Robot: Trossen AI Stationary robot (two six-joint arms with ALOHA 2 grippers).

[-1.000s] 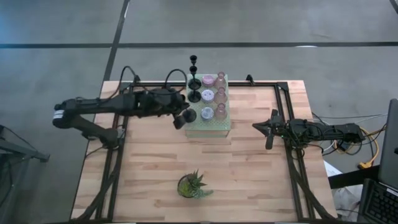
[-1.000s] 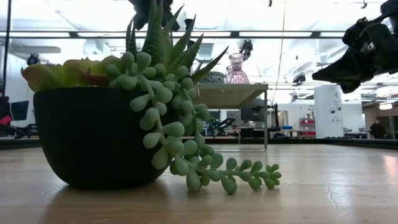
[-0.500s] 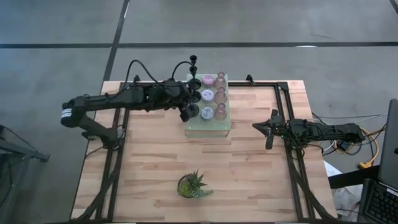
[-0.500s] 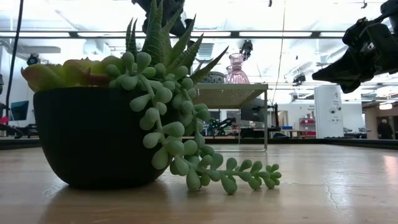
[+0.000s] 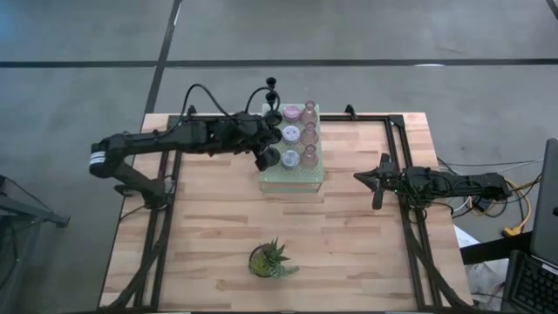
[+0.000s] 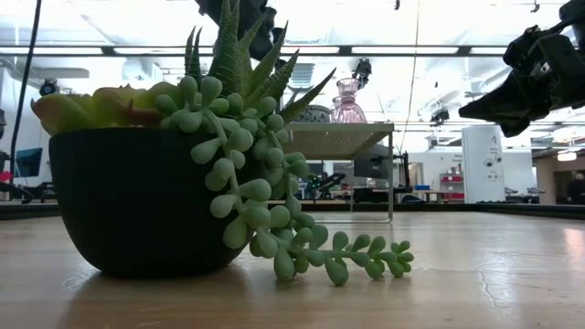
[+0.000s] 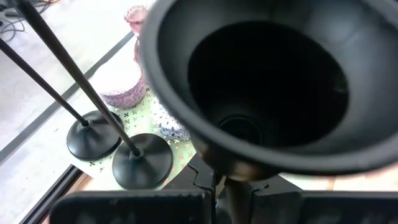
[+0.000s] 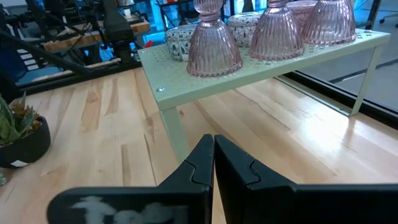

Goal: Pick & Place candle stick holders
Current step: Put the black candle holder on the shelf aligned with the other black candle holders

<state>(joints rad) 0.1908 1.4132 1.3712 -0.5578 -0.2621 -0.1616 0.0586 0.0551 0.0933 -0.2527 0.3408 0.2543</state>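
Black holder (image 7: 261, 93) gripped, shelf edge (image 5: 264, 166) below

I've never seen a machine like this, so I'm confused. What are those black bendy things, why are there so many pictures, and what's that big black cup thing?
Those are two robot arms at a wooden table, each ending in a two-fingered claw. One camera looks down from above, one sits at table height beside the potted plant, and one rides on each wrist.

On the table stands a pale green shelf carrying pink glass candle holders, squat patterned ones and two black ones with thin stems.

The left claw is over the shelf, shut on a third black candle holder. That's the big cup: its top, very close to the wrist camera.

The right claw waits at the table's right side, shut and empty.
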